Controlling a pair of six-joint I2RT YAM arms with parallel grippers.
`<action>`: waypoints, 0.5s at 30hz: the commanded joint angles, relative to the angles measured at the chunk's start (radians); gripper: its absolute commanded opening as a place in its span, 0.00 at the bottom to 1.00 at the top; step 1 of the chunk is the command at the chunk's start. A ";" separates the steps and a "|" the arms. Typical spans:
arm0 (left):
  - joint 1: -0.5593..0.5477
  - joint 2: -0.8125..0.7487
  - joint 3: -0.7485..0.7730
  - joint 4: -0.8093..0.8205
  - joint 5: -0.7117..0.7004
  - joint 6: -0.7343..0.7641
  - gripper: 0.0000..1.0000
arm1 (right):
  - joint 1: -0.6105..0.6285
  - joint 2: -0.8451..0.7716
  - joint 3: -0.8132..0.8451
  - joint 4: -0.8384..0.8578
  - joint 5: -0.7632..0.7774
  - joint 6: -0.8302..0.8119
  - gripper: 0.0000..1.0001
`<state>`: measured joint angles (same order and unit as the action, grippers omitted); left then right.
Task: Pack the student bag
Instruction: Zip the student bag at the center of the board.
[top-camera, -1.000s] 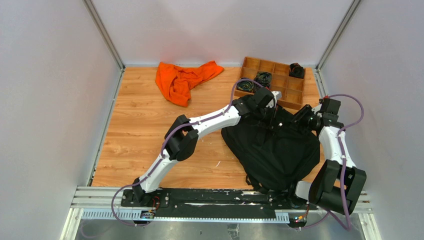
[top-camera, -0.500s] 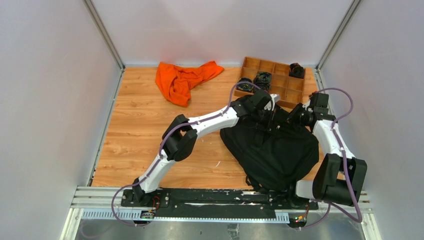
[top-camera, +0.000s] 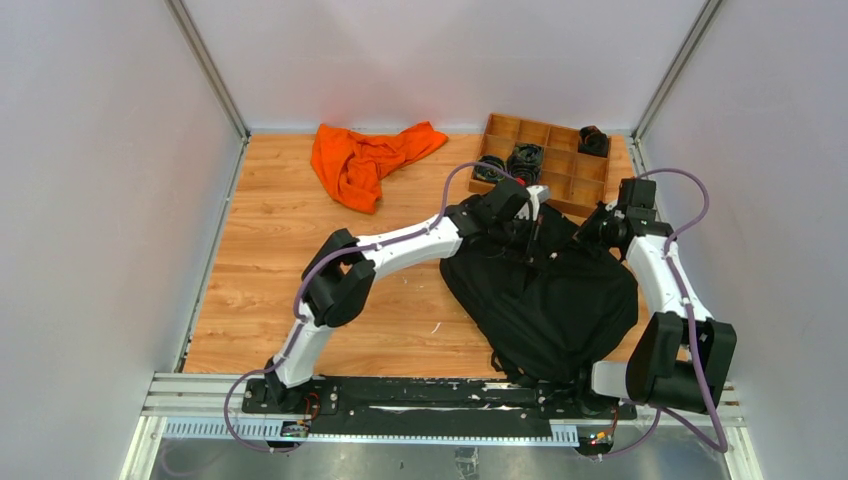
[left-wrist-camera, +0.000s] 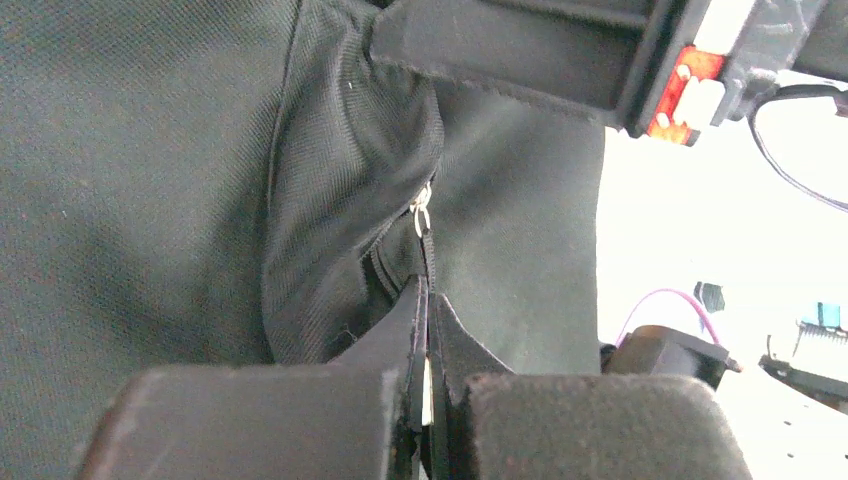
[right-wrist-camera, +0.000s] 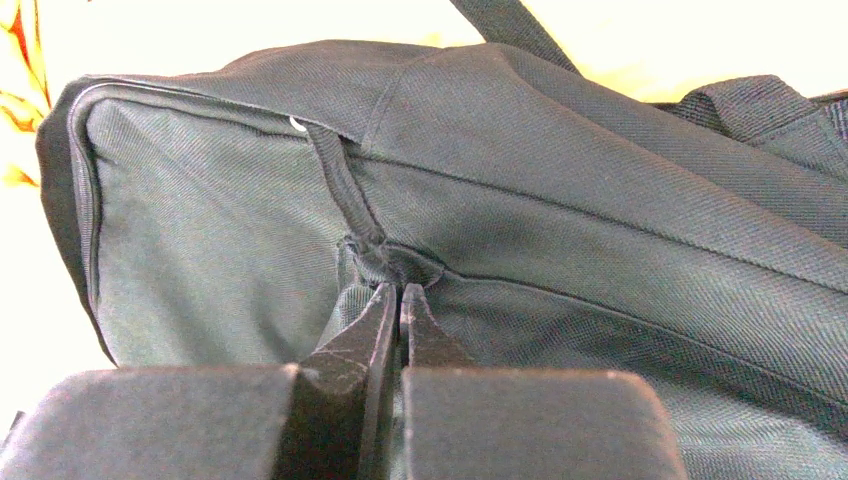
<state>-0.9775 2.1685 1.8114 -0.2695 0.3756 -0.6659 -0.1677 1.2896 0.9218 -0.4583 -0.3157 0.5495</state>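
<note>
Barely beginning: left fingers (left-wrist-camera: 395, 335) are pinching the bag's (top-camera: 545, 300) zipper pull (left-wrist-camera: 423, 222), right fingers (right-wrist-camera: 360, 335) clamping its fabric; the orange cloth (top-camera: 365, 160) is lying unpacked.

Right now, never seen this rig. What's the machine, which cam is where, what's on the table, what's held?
Two robot arms are bolted at the near edge of a table. The overhead view looks down from behind them; the other two come from cameras on each wrist. On it: a black student bag, an orange cloth, and a wooden tray with a few dark items. The left fingers are shut on the bag's zipper pull; the right fingers pinch a fold of the bag's fabric by a strap.
</note>
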 joint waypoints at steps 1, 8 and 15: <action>-0.029 -0.101 -0.058 -0.038 0.095 -0.015 0.00 | -0.003 0.011 0.060 0.059 0.109 0.009 0.00; -0.059 -0.173 -0.153 -0.037 0.091 -0.023 0.00 | -0.003 0.048 0.107 0.075 0.124 0.025 0.00; -0.077 -0.309 -0.309 -0.055 0.080 0.006 0.00 | -0.004 0.095 0.145 0.093 0.143 0.029 0.00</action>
<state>-1.0199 1.9568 1.5715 -0.2615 0.3965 -0.6834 -0.1677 1.3567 1.0004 -0.4828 -0.2600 0.5632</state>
